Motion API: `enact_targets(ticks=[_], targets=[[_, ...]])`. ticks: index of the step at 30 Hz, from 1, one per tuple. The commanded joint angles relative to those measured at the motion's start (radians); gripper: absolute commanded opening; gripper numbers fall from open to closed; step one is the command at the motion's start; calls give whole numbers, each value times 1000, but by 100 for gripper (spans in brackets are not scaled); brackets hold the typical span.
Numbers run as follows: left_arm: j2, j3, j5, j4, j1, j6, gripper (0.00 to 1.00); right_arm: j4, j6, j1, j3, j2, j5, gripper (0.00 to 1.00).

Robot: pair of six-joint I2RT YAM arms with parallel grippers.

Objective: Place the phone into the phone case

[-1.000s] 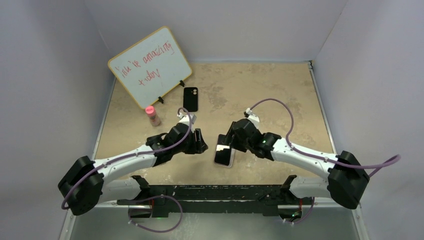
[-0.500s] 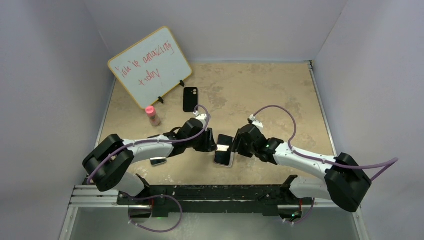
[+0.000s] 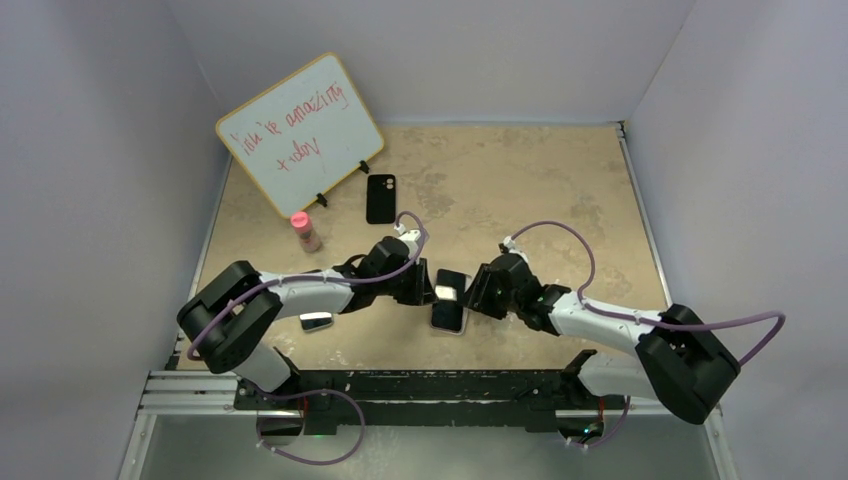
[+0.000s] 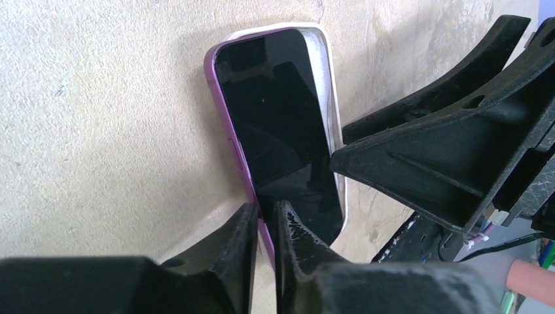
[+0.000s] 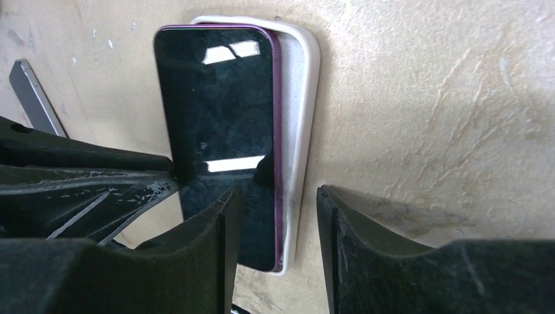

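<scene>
Lying face-up — phone (image 3: 449, 316), near-to-far

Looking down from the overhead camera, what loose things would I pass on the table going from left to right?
Pink bottle → black case → phone. The whiteboard stretches above the first two, so it has no clear place in the order.

Table (image 3: 520, 180) bearing whiteboard (image 3: 298, 132), pink bottle (image 3: 305, 232), black shell (image 3: 380, 198), grey device (image 3: 316, 321), white case (image 5: 302, 85) with phone (image 5: 216, 111).
</scene>
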Motion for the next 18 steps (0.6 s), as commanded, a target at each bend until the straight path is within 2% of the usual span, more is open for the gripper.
enact_targets(ticks=[1,3,7,9,14,18], targets=[[15,19,55,97,-8,-12,12,63,-15,-4,-13,10,-25,47],[22,25,68,108,-16,-15,5,89,-19,-4,-24,12,-35,47],[29,54,73,103,-40,-25,3,103,-27,-12,-24,26,-51,46],[35,74,61,96,-56,-20,3,104,-32,-13,-23,29,-50,46],[73,109,73,114,-89,43,12,127,-48,-24,-40,39,-40,46],[94,102,62,132,-96,48,12,142,-59,-46,-61,41,-31,45]])
